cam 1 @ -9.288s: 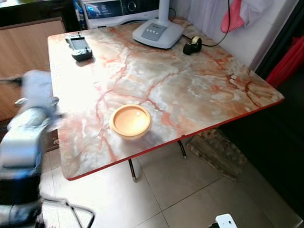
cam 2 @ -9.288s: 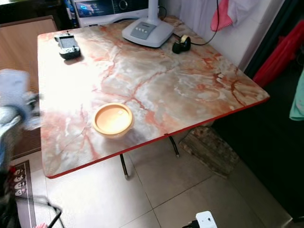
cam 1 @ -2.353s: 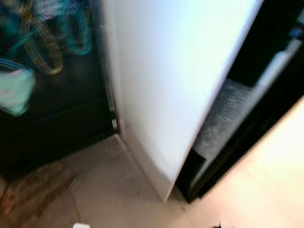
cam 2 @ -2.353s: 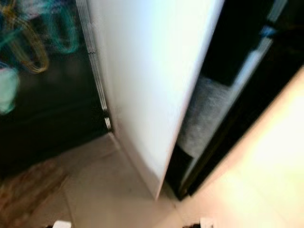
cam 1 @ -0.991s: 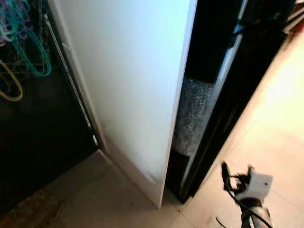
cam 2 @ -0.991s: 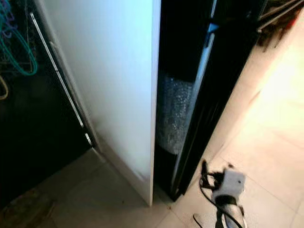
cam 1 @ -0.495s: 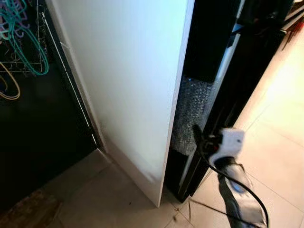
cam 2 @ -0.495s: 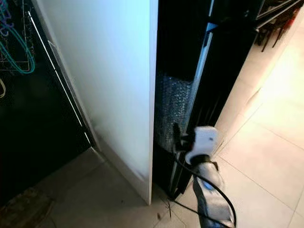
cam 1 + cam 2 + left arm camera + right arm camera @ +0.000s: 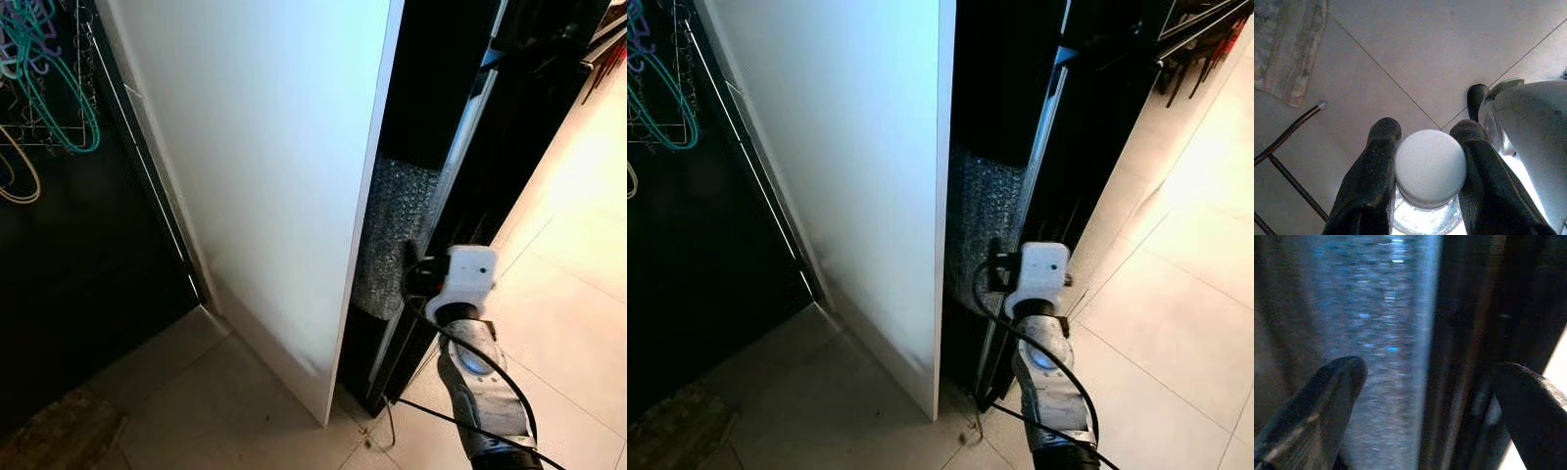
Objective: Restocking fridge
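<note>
eye views: the right gripper [image 9: 997,266] reaches to the dark gap between the white panel [image 9: 265,166] and the black fridge door [image 9: 490,147], near the bubble wrap [image 9: 392,235] inside.
left wrist view: the left gripper [image 9: 1425,161] is clamped on a bottle [image 9: 1430,169], white cap between the fingers [image 9: 1374,166], above floor tiles [image 9: 1415,54].
right wrist view: fingers [image 9: 1327,396] spread apart before the bubble wrap [image 9: 1381,333].

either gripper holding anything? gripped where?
Left gripper holds a clear bottle at the neck, just under its white cap. Right gripper is open, empty, at the fridge door edge.
</note>
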You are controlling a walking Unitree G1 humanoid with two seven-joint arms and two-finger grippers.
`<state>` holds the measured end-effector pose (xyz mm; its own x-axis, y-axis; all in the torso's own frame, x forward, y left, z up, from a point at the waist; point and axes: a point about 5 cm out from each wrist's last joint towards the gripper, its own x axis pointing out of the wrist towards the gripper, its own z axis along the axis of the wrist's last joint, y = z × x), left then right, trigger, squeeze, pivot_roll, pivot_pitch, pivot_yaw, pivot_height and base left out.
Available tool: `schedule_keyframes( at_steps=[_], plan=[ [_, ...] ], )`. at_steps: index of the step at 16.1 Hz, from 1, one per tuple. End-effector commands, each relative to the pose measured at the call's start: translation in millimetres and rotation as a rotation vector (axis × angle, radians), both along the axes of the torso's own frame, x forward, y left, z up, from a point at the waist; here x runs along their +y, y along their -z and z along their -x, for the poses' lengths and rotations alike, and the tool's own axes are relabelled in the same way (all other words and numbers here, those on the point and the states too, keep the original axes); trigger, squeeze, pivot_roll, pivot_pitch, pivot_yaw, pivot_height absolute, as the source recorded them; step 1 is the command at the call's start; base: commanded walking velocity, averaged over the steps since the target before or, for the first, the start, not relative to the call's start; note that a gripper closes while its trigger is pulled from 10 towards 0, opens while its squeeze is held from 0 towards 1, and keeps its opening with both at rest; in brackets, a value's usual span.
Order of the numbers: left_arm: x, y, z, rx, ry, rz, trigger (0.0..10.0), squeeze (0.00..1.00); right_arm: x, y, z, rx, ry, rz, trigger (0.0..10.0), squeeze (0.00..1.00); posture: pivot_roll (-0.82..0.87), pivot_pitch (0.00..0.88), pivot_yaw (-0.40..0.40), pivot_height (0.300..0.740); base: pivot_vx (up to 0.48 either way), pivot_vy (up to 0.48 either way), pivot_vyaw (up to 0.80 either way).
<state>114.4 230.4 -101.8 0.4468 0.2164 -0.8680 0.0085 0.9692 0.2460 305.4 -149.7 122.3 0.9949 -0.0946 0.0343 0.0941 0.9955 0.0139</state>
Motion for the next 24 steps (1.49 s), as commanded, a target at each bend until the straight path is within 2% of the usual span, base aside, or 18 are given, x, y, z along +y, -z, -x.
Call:
schedule_keyframes(
  at_steps=[1, 2, 4, 9, 11, 13, 18, 19, 22, 24],
  plan=[
    [2.2, 1.0, 5.2, 0.011, -0.022, -0.004, 10.0, 0.0, -3.5, -3.4, 1.6, -0.008, 0.038, 0.005, 10.0, 0.0, 0.01, 0.0, -0.018, 0.74, 0.0, 0.0, 0.0],
    [2.7, 1.0, 5.3, 0.012, -0.021, -0.005, 10.0, 0.0, -6.4, -3.9, 2.3, -0.012, 0.087, 0.014, 10.0, 0.0, 0.01, 0.0, -0.014, 0.74, 0.0, 0.0, 0.0],
    [3.3, 0.7, 4.9, 0.011, -0.022, -0.006, 10.0, 0.0, -8.0, -5.5, -4.6, -0.016, 0.11, 0.012, 10.0, 0.0, 0.0, 0.0, -0.006, 0.74, 0.0, 0.0, 0.0],
    [2.0, 0.4, 2.7, 0.005, -0.023, 0.0, 10.0, 0.0, 4.6, -18.5, -31.3, -0.044, 0.033, -0.003, 10.0, 0.0, 0.02, 0.0, -0.01, 0.74, 0.0, 0.0, 0.0],
    [1.9, 0.4, 2.6, 0.004, -0.027, 0.001, 10.0, 0.0, 4.2, -22.0, -33.7, -0.056, 0.047, 0.0, 10.0, 0.0, 0.02, 0.0, -0.01, 0.74, 0.0, 0.0, 0.0],
    [2.1, 0.7, 3.4, 0.008, -0.031, 0.001, 10.0, 0.0, -7.1, -26.8, -33.4, -0.084, 0.125, 0.017, 10.0, 0.0, 0.01, 0.0, -0.007, 0.74, 0.0, 0.0, 0.0],
    [2.3, 0.8, 4.0, 0.011, -0.026, 0.0, 10.0, 0.0, -36.1, -22.5, -22.9, -0.093, 0.27, 0.048, 10.0, 0.0, 0.01, 0.0, -0.007, 0.74, 0.0, 0.0, 0.0],
    [2.2, 0.8, 4.0, 0.011, -0.024, 0.0, 10.0, 0.0, -48.4, -20.8, -18.0, -0.088, 0.316, 0.059, 10.0, 0.0, 0.0, 0.0, -0.006, 0.74, 0.0, 0.0, 0.0],
    [2.1, 0.9, 4.1, 0.015, -0.01, 0.0, 10.0, 0.0, -70.8, -17.0, -6.0, -0.075, 0.398, 0.09, 10.0, 0.0, 0.0, 0.0, -0.003, 0.74, 0.0, 0.0, 0.0],
    [2.1, 0.9, 4.1, 0.015, -0.01, 0.0, 10.0, 0.0, -72.2, -16.6, -4.9, -0.075, 0.404, 0.093, 10.0, 0.0, 0.0, 0.0, -0.003, 0.74, 0.0, 0.0, 0.0]
  ],
)
